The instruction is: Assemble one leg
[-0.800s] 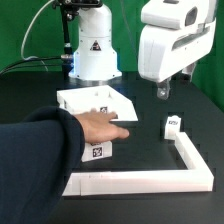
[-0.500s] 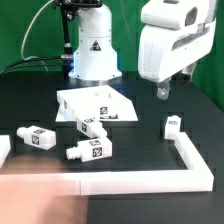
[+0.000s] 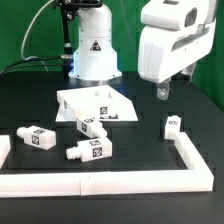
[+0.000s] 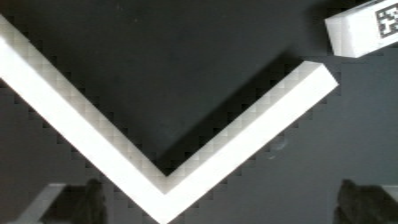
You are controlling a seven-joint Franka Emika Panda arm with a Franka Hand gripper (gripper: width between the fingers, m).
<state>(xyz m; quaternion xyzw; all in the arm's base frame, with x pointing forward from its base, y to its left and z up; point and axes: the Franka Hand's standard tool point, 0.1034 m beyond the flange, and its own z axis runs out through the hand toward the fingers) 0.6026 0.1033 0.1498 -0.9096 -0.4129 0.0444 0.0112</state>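
Note:
Several legs lie on the black table in the exterior view: one [image 3: 34, 137] at its left, one [image 3: 88, 151] in front, one [image 3: 90, 126] by the square panel [image 3: 97, 102], and one [image 3: 172, 124] standing at its right. My gripper [image 3: 160, 92] hangs open and empty above the table, up and a little to the left of the right-hand leg. In the wrist view the gripper [image 4: 217, 210] is open, its dark fingers [image 4: 71, 203] wide apart, with nothing between them but the rail below. A tagged leg [image 4: 365, 25] shows at the frame's corner.
A long white L-shaped rail [image 3: 150, 183] borders the front and right of the table; its corner appears as a V [image 4: 169, 170] in the wrist view. The arm's base [image 3: 92, 55] stands behind the panel. A white piece [image 3: 3, 150] sits at the left edge.
A person's hand and sleeve that covered the legs at the front left has withdrawn out of view, leaving the legs lying there. My gripper has not moved.

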